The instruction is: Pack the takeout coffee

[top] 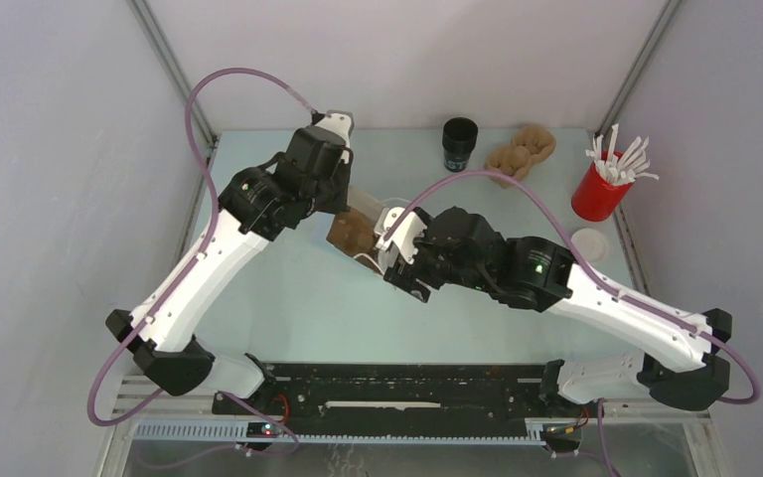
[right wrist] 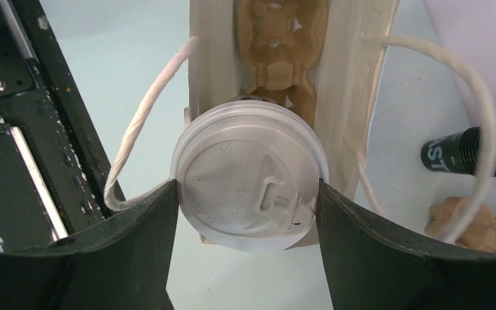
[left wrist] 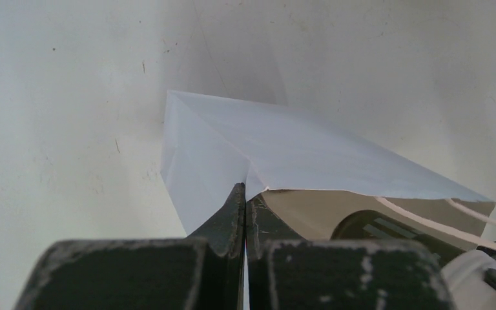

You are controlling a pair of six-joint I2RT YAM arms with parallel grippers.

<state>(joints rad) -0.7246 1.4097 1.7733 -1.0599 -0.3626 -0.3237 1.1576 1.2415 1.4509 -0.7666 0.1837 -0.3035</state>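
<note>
The takeout coffee (right wrist: pixel 248 177), a black cup under a white domed lid, sits between my right gripper's (right wrist: pixel 248 194) fingers, which press on both sides of the lid. It is at the mouth of a white paper bag (right wrist: pixel 349 77) standing upright, with a brown cardboard cup carrier (right wrist: pixel 278 45) inside. My left gripper (left wrist: pixel 245 190) is shut on the bag's (left wrist: pixel 278 145) upper rim and holds the mouth up. In the top view the two grippers meet at the bag (top: pixel 350 231) mid-table, and the right arm hides the cup.
A lidless black cup (top: pixel 460 143) and a brown cardboard piece (top: pixel 522 152) stand at the back. A red cup of white sticks (top: pixel 601 189) and a loose white lid (top: pixel 590 243) are at the right edge. The bag's rope handles (right wrist: pixel 142 116) loop out on both sides.
</note>
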